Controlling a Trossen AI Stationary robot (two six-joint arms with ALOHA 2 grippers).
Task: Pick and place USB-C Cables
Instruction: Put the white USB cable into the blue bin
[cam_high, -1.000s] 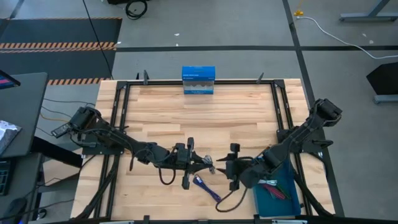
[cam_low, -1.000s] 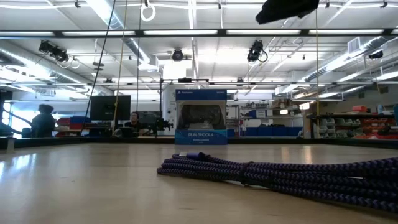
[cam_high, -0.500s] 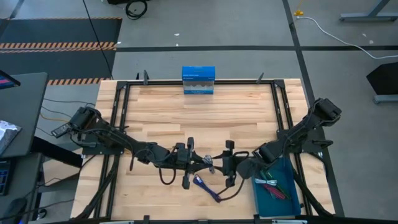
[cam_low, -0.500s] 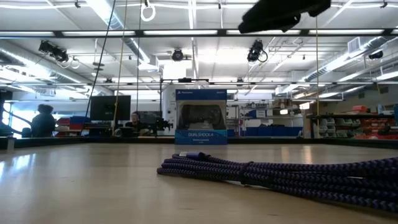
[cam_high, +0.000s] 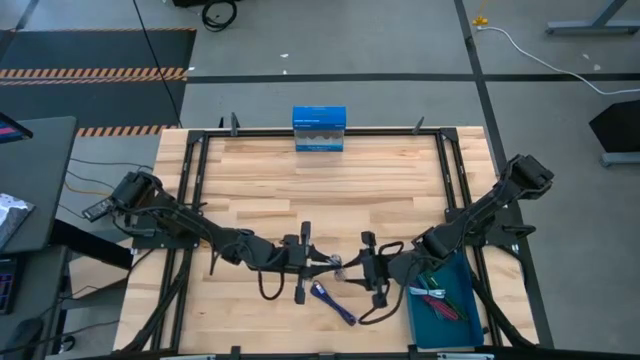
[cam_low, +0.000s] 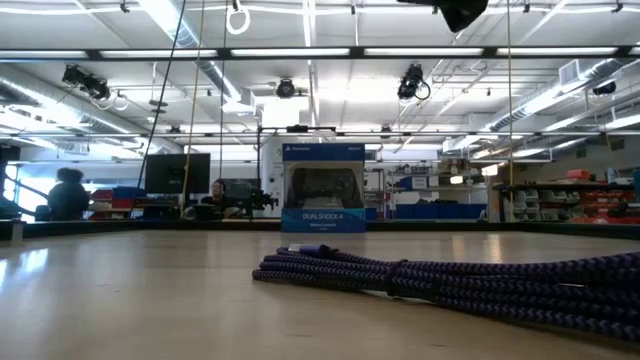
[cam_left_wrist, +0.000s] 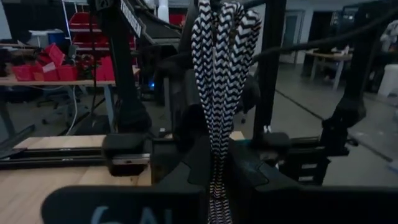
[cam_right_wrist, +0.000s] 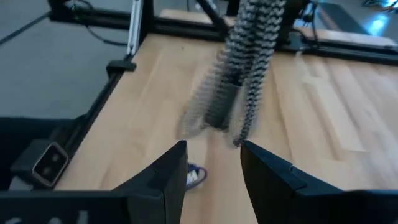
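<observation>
The black-and-white cable (cam_right_wrist: 249, 68) is motion-blurred in the right wrist view and cut off at that picture's edge. In the low view the navy cable (cam_low: 450, 280) runs off the picture's right edge. The cables in the blue bin (cam_high: 440, 305) are small but can be told apart by colour.

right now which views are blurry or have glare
Right wrist view: the black-and-white braided cable is smeared by motion blur. Left wrist view: that cable is fairly crisp, the room behind it soft. Low view: the ceiling lights glare, the navy cable is sharp. High view: evenly lit.
</observation>
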